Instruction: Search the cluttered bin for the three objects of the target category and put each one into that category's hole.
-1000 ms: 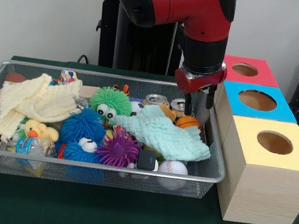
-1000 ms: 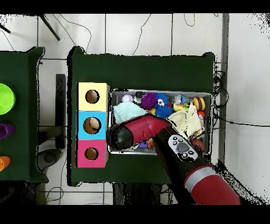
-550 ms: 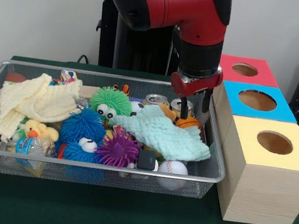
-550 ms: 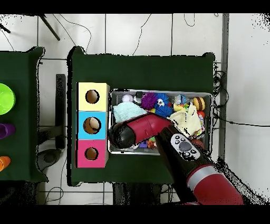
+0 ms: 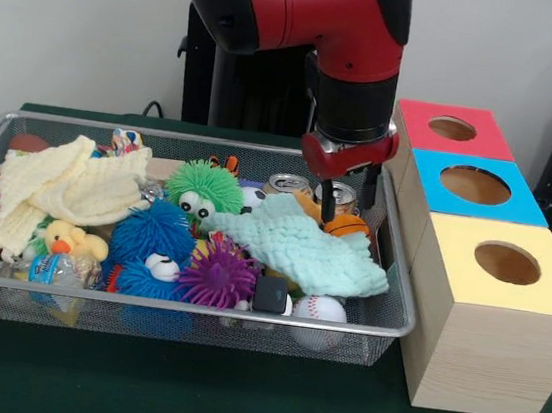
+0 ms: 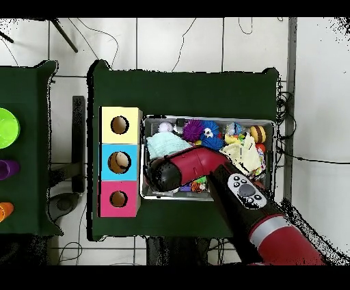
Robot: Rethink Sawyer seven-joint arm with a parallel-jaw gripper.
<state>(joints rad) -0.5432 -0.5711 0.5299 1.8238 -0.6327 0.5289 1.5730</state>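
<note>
Wire mesh formed the shallow bin (image 5: 388,316), which sat on dark green cloth before a plain pale wall. Inside lay a knitted cream cloth (image 5: 67,186), a nubbly mint cloth (image 5: 301,250), spiky rubber balls in green (image 5: 204,186), blue (image 5: 155,232) and purple (image 5: 218,272), a stitched baseball (image 5: 320,309) and two metal cans (image 5: 289,182). The gripper (image 5: 345,201) hung with its dark fingers parted fully, holding nothing, just above a small orange basketball (image 5: 347,225). Beside the bin stood wooden boxes with round holes, topped red (image 5: 454,129), blue (image 5: 474,186) and yellow (image 5: 507,263). From overhead, the red arm (image 6: 205,167) covered the bin's (image 6: 208,118) lower part; white tiled floor with loose cables surrounded the table (image 6: 184,85). No writing was legible.
</note>
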